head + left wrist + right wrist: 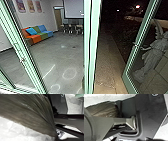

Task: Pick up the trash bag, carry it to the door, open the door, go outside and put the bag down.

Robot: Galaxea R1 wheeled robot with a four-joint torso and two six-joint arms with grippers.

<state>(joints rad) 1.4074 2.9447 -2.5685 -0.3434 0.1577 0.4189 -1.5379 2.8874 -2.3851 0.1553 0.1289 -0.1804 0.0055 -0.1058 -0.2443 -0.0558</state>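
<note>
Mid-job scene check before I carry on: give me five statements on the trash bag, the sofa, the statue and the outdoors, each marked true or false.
1. The trash bag shows creases in the left wrist view. True.
2. The trash bag is bright white. False: it is a dark, brownish colour.
3. The sofa is all one colour. False: the sofa has orange, green and blue parts.
4. The winged statue appears at the head view's right. True.
5. Beyond the walkway it is bright daylight. False: it is dark there.
</note>
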